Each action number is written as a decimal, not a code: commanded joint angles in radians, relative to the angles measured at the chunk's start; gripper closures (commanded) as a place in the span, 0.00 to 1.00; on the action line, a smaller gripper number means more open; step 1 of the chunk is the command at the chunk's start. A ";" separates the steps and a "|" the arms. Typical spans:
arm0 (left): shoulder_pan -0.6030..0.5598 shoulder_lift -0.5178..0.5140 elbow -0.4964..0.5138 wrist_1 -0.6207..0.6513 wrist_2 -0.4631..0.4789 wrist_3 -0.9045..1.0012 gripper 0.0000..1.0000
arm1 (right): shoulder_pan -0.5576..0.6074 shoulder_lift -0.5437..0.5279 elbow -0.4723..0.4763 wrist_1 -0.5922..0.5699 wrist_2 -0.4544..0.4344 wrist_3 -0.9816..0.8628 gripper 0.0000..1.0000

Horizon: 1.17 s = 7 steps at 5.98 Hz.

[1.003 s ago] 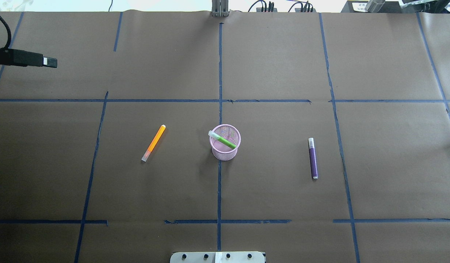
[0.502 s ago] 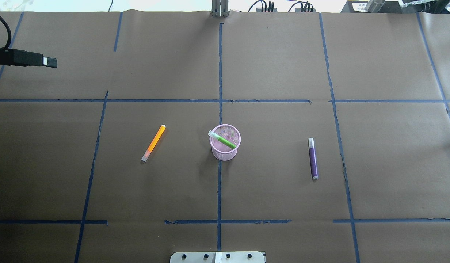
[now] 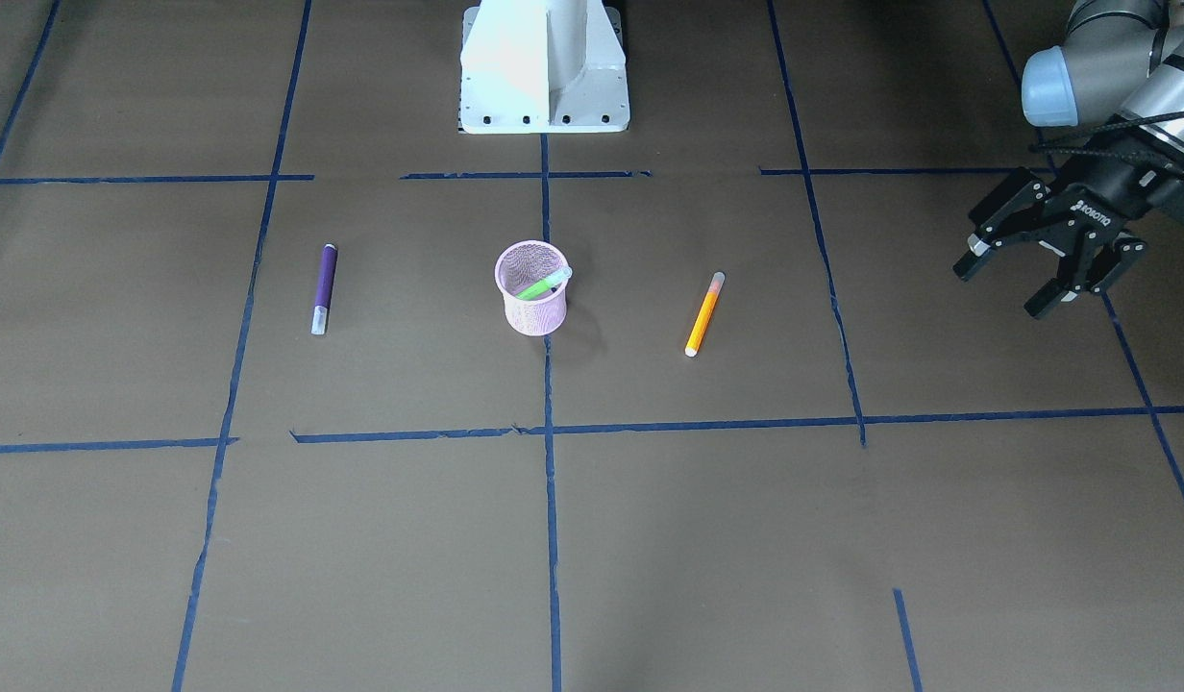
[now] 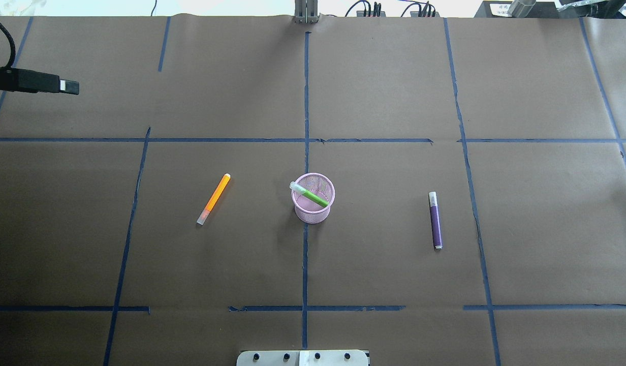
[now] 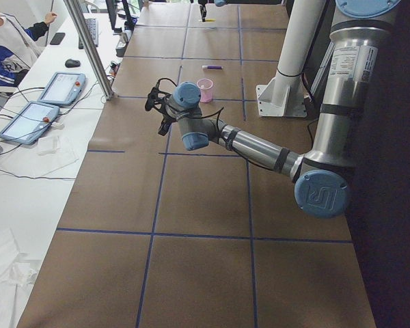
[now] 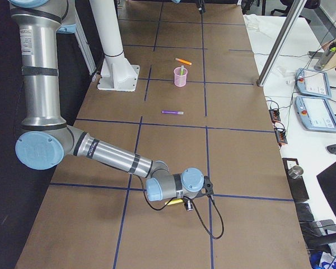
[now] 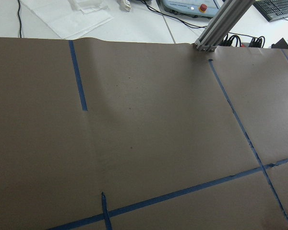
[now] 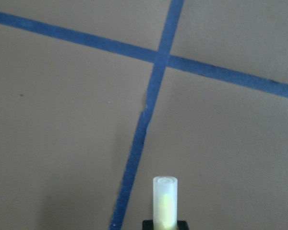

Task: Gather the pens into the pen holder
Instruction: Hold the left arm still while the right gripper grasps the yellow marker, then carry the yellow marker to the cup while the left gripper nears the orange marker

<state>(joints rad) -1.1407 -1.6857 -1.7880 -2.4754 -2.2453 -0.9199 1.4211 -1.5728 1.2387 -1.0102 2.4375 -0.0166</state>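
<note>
**One pen in the cup, two lying out on the paper**

The pen holder [image 4: 313,214] stands upright on the centre tape line [image 4: 305,264]. On my screen the green pen [image 4: 309,194] leans inside it, with its pale cap poking over the rim toward the robot's left. The orange pen [image 4: 213,199] lies flat to the holder's left, well apart from it, with its pale end nearer the robot's base. The purple pen [image 4: 435,221] lies flat to the holder's right, also well apart, with its pale end pointing away from the base.

The left gripper [image 3: 1003,288] hangs far out over the left side of the table [image 4: 394,264], well beyond the orange pen. Its fingers are spread with nothing between them.

The right gripper [image 6: 186,204] sits low over the paper at the table's right end. In its wrist view, what looks like a yellow pen [image 8: 164,201] rises from the bottom edge, pale cap first, beside a crossing of tape. The fingers are clamped on it.
</note>
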 commanded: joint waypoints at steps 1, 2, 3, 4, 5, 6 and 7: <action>0.010 0.011 0.001 0.013 0.003 0.019 0.00 | 0.019 0.003 0.176 0.007 0.021 0.079 1.00; 0.022 0.009 -0.005 0.060 0.004 0.019 0.00 | 0.019 0.007 0.299 0.007 0.020 0.224 1.00; 0.066 0.011 -0.004 0.085 0.009 0.019 0.00 | 0.018 0.013 0.393 0.008 0.020 0.339 1.00; 0.102 0.009 -0.007 0.116 0.010 0.019 0.00 | 0.016 0.039 0.471 0.009 0.017 0.439 1.00; 0.152 0.000 -0.005 0.125 0.015 0.018 0.00 | -0.002 0.083 0.528 0.010 0.009 0.536 1.00; 0.221 -0.017 -0.001 0.134 0.063 0.019 0.00 | -0.080 0.164 0.574 0.010 -0.059 0.676 1.00; 0.275 -0.084 -0.001 0.212 0.069 0.021 0.00 | -0.203 0.206 0.635 0.010 -0.189 0.764 1.00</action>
<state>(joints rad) -0.9205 -1.7206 -1.7897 -2.3183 -2.1910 -0.9002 1.3194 -1.4165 1.8172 -1.0002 2.3514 0.6492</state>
